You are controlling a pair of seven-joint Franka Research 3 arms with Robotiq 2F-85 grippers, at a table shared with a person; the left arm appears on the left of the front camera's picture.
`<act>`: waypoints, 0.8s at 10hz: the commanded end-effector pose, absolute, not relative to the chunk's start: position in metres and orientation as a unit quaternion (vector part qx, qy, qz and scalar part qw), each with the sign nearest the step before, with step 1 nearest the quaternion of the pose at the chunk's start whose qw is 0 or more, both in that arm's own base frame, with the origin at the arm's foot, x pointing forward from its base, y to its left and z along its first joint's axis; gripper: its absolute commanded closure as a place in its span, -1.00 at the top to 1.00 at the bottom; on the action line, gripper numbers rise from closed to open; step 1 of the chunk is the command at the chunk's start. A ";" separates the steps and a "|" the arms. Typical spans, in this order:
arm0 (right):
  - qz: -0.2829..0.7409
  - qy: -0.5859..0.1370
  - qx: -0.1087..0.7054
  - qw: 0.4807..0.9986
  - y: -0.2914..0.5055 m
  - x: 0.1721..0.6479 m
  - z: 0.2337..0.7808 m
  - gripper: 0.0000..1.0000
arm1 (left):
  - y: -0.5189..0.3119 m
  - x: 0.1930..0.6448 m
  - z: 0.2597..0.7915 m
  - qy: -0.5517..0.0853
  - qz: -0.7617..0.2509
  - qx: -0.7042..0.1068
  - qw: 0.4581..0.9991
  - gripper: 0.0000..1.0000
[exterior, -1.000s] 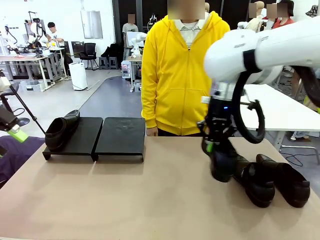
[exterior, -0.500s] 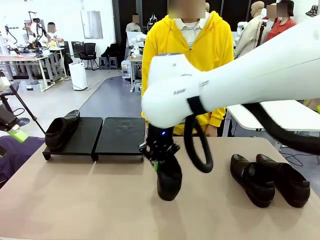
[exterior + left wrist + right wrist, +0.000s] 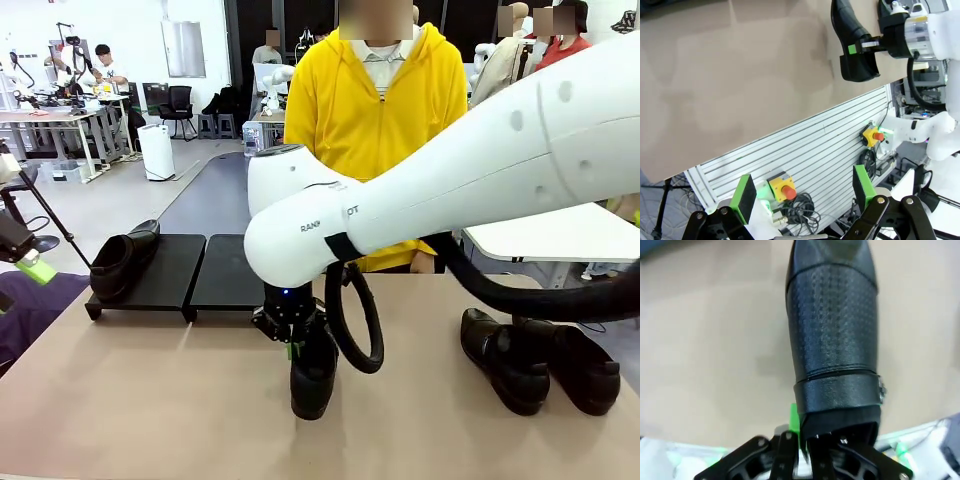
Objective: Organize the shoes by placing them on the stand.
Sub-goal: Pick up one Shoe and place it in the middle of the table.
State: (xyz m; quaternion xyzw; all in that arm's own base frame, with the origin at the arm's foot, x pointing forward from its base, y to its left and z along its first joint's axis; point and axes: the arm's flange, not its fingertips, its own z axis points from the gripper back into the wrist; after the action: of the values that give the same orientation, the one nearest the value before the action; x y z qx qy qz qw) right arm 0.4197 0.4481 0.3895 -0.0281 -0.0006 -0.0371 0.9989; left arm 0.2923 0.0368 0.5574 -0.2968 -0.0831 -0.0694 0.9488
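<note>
A shoe was pinched at its heel by the right gripper over the desk. The left gripper was spread wide, with nothing in it.

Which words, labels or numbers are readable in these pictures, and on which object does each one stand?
"RAN" and "OT": grey letters on the white right arm, broken by a black strap.
Yellow boxes with red buttons: no readable print.
Glossy black leather shoes, black slanted stand: no text.
</note>
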 end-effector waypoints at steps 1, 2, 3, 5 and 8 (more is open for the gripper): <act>-0.043 0.031 -0.045 0.998 0.461 0.432 0.387 -1.00 | 0.036 0.293 0.557 -0.088 -0.063 -0.302 0.947 1.00; -0.038 0.043 -0.052 0.997 0.461 0.431 0.385 -1.00 | 0.036 0.293 0.557 -0.088 -0.063 -0.302 0.947 1.00; -0.028 0.049 -0.051 0.997 0.460 0.431 0.385 -1.00 | 0.036 0.293 0.557 -0.088 -0.063 -0.302 0.947 1.00; -0.014 0.061 -0.058 0.996 0.461 0.431 0.381 -1.00 | 0.036 0.293 0.557 -0.088 -0.063 -0.302 0.947 1.00; -0.003 0.064 -0.062 0.996 0.458 0.430 0.381 1.00 | 0.036 0.293 0.557 -0.088 -0.063 -0.302 0.947 1.00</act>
State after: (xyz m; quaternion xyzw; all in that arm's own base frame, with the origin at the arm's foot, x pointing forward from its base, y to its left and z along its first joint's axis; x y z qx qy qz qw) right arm 0.4273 0.4590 0.3737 -0.0660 0.0561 -0.0100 0.9962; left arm 0.2923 0.0368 0.5574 -0.2968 -0.0830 -0.0694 0.9488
